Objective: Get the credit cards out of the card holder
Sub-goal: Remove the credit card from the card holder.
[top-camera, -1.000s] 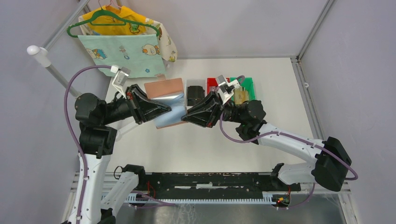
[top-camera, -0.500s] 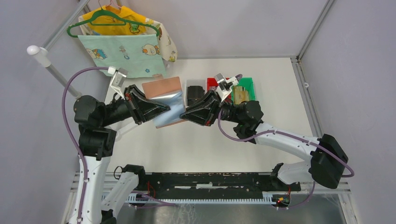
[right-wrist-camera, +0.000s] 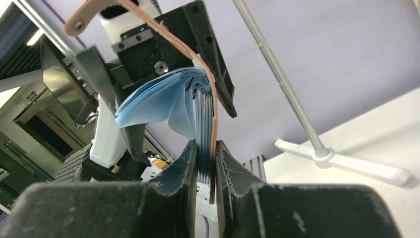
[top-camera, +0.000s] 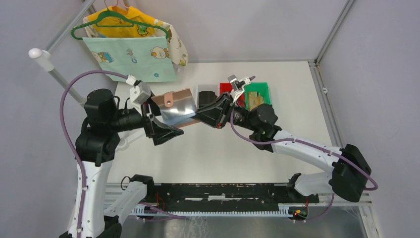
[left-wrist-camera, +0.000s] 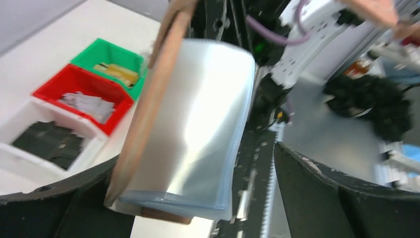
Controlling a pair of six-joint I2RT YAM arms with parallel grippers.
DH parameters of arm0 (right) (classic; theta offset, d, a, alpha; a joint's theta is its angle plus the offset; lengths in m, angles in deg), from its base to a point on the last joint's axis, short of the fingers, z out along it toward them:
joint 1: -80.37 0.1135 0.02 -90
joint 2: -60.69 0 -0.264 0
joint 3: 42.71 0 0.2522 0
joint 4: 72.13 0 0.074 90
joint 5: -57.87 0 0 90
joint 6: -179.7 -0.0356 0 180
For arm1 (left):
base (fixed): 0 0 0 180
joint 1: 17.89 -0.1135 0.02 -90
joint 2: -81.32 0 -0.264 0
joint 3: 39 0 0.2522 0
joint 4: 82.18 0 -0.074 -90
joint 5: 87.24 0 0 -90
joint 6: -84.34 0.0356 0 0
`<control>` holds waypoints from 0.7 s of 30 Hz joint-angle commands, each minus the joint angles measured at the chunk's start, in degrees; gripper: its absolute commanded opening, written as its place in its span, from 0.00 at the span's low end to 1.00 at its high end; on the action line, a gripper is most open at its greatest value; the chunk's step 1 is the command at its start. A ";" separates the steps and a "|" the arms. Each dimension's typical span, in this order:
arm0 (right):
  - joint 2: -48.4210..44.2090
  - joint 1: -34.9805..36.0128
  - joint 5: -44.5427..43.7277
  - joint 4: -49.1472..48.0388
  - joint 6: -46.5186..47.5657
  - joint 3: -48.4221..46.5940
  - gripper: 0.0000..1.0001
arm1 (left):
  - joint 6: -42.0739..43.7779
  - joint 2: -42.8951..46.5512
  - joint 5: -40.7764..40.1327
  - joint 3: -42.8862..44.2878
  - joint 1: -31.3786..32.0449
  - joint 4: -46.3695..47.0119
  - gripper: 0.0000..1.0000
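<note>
Card holder: the card holder (top-camera: 174,108) hangs open in mid-air over the table's centre, tan cover underneath and glossy blue-grey sleeves (right-wrist-camera: 158,99) fanning out.
Right gripper: the right gripper (right-wrist-camera: 203,148) is clenched on the holder's 3 o'clock edge, pinching cover and sleeves together.
Left gripper: the left gripper (top-camera: 168,133) is released, jaws wide at 7 o'clock, grasping nothing.
Credit cards: none shows plainly. They may sit inside the sleeves.
Handling: likely light and floppy, with slick sleeves and thin, stiff cards. Pinch a card's exposed edge squarely.
Surface: smooth white table (top-camera: 277,99).
Room: white bin (left-wrist-camera: 29,148), red bin (left-wrist-camera: 74,82) and green bin (left-wrist-camera: 111,52) at 12 to 1 o'clock. Hung clothing (top-camera: 129,44) at 11 o'clock.
</note>
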 commanded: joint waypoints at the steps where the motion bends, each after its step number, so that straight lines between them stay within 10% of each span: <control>1: -3.36 -0.56 -0.47 10.37 0.85 -5.10 0.00 | 33.76 2.66 -3.40 1.61 0.12 -14.53 1.00; 8: -3.70 -0.98 1.74 20.39 0.51 -7.62 0.00 | 49.83 5.82 -8.24 1.44 0.06 -17.01 1.00; 21: -4.26 -1.00 2.62 25.15 0.91 -9.82 0.00 | 49.29 6.77 -9.78 0.09 0.08 -12.62 0.84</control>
